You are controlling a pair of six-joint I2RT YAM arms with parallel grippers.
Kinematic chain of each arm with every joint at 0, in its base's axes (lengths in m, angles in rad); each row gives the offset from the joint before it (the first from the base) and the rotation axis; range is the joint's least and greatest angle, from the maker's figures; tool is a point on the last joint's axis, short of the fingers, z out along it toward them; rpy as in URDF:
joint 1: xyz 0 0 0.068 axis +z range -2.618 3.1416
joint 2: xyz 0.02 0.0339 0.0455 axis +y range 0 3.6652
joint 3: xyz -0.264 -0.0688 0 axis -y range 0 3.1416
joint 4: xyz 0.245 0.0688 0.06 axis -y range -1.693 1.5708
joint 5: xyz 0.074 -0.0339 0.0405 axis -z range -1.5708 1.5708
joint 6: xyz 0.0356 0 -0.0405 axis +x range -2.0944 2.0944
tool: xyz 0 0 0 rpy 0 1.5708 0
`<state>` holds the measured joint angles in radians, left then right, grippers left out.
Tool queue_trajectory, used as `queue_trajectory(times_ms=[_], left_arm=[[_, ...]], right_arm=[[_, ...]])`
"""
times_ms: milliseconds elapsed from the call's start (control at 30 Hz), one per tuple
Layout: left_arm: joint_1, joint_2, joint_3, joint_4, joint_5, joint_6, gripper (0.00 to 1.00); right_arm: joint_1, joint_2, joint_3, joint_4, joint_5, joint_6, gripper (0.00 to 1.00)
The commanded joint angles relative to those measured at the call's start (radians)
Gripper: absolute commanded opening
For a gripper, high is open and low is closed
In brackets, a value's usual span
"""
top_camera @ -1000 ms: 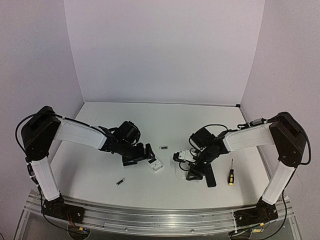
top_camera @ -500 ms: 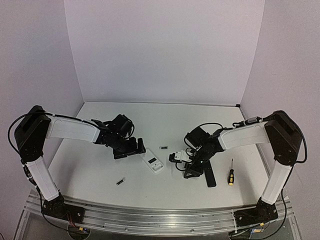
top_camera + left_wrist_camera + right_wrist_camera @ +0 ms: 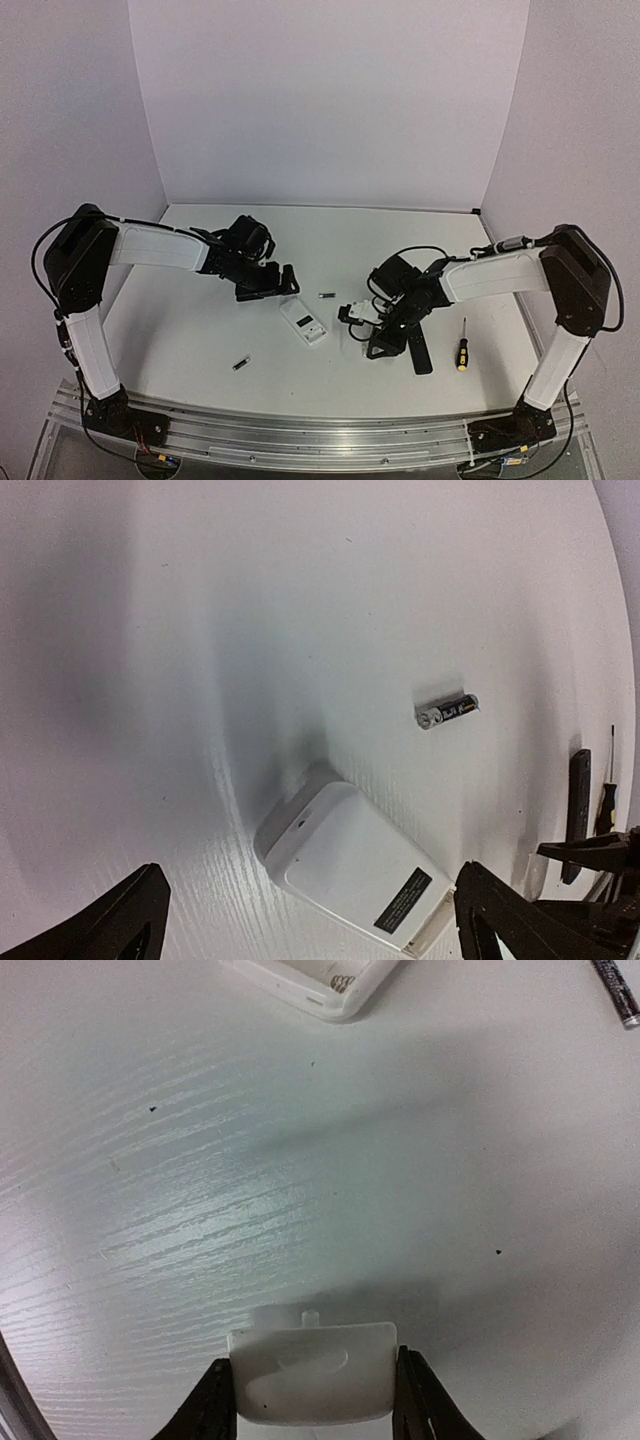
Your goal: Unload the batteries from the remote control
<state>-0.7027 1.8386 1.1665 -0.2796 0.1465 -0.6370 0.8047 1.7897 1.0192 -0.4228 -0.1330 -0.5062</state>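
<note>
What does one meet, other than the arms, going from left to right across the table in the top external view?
Near battery → white remote → small white cover → long black remote → screwdriver. The far battery overlaps the white remote's span, so I leave it out.

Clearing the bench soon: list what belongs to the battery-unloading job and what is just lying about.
Job: white remote; far battery; near battery; white battery cover, gripped in the right hand.
Lying about: screwdriver; long black slab beside it, role unclear.
</note>
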Motion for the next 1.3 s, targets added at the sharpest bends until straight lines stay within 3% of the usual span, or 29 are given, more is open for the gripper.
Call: queue_trajectory(times_ms=[0,233,500,833,1267], left_arm=[[0.016,0.075,0.090,0.034,0.077,0.109,1.00],[0.017,0.151,0.141,0.065,0.180,0.119,1.00],[0.017,0.157,0.062,0.176,0.312,0.035,0.99],[-0.020,0.067,-0.113,0.255,0.353,-0.025,0.98],[-0.147,0.019,-0.140,0.266,0.234,-0.119,0.97]], right_arm=[[0.021,-0.146,-0.055,0.053,-0.016,0.188,0.30],[0.042,-0.273,-0.135,0.086,0.018,0.311,0.27],[0.046,-0.352,-0.196,0.101,0.100,0.388,0.25],[0.045,-0.358,-0.208,0.105,0.096,0.373,0.25],[0.045,-0.311,-0.191,0.110,0.072,0.314,0.25]])
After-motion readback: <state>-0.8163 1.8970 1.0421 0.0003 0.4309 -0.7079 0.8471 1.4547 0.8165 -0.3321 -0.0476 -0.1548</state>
